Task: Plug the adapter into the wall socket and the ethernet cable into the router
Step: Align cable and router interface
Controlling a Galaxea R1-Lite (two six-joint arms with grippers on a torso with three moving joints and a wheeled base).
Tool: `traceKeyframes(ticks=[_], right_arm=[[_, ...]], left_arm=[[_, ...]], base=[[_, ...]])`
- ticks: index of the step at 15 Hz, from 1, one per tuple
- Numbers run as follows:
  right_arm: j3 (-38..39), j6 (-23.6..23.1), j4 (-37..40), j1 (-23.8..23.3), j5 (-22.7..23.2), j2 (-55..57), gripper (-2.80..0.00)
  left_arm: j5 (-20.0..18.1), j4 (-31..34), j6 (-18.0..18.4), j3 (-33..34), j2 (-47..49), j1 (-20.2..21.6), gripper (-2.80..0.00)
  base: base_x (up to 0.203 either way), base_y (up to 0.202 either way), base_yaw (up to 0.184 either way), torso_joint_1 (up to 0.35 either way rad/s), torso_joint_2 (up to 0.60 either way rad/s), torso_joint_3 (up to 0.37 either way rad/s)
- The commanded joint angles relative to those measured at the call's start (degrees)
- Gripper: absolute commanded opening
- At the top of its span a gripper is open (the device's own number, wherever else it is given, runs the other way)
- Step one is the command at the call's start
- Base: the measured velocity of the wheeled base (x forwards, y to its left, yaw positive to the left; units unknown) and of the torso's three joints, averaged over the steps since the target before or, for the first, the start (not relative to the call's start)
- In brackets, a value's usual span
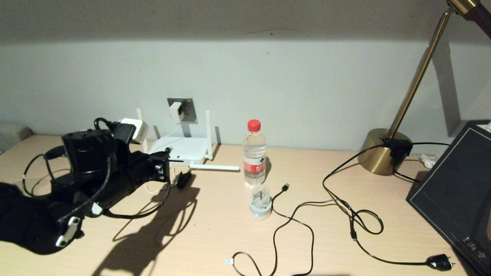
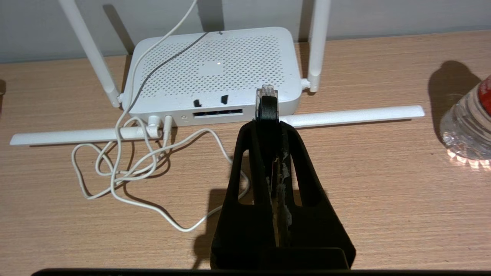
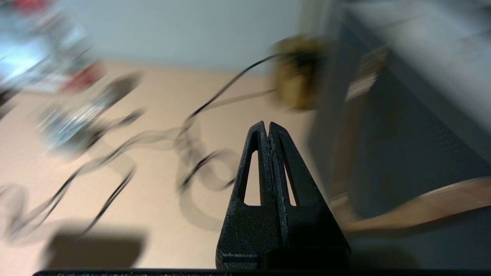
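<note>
Nearest the head camera is the left arm, reaching over the counter [image 1: 215,230] toward the router [image 2: 215,73]. Its left gripper [image 2: 268,115] has its jaws pinched shut on the ethernet cable [image 2: 267,105], held just behind the clear connector, whose tip points at the router's port edge and sits just short of it, off to one side of the dark port slot. The cable's run behind the jaws loops down and back under the arm.

At the wall, the adapter [image 1: 176,112] is already seated in the socket [image 1: 183,110], its thin white cord drooping down to the router and coiling loosely on the counter.

The right gripper [image 3: 268,128] appears only in its own wrist view, jaws closed on nothing, over the lamp-side end of the counter.

Judging by its look, the connector is light, rigid and brittle at its latch, while the cable is limp; gripping the boot right behind the clip seems the sound hold, keeping the tip from wobbling. The router is likely light enough to slide when pushed.
</note>
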Motion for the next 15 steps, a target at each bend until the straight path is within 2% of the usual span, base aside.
traceKeyframes(ticks=[1,3,5,7,12,13,15], right_arm=[[5.18,-0.69,-0.01,-0.08,7.95,-5.75,-2.8],[11.29,-3.99,-0.01,-0.13,11.16,-7.04,-2.8],[17.26,-6.44,-0.01,-0.27,10.42,-9.69,-2.8],[21.33,-8.11,0.09,-0.28,9.68,-13.88,-2.8],[23.36,-7.47,1.46,-0.39,9.16,-23.17,-2.8],[23.3,-7.71,1.84,-0.43,7.64,-26.15,-2.8],[24.92,-9.22,1.64,-0.51,-0.63,-27.52,-2.8]], left_arm=[[0.02,-0.28,-0.02,-0.05,0.78,0.37,-2.8],[-0.04,-0.28,-0.11,-0.05,1.46,0.7,-2.8],[-0.28,-0.11,-0.54,-0.22,1.53,0.81,-2.8],[-2.08,0.23,-3.24,-0.3,1.58,0.81,-2.8],[-2.95,0.25,-5.24,-0.55,2.8,0.84,-2.8],[-2.44,0.22,-5.12,-0.59,2.99,0.9,-2.8],[-1.38,0.16,-5.12,-0.73,3.07,1.17,-2.8]], base=[[0.0,0.0,0.0,0.0,0.0,0.0],[0.0,0.0,0.0,0.0,0.0,0.0],[0.0,0.0,0.0,0.0,0.0,0.0],[0.0,0.0,0.0,0.0,0.0,0.0],[0.0,0.0,0.0,0.0,0.0,0.0],[0.0,0.0,0.0,0.0,0.0,0.0],[0.0,0.0,0.0,0.0,0.0,0.0]])
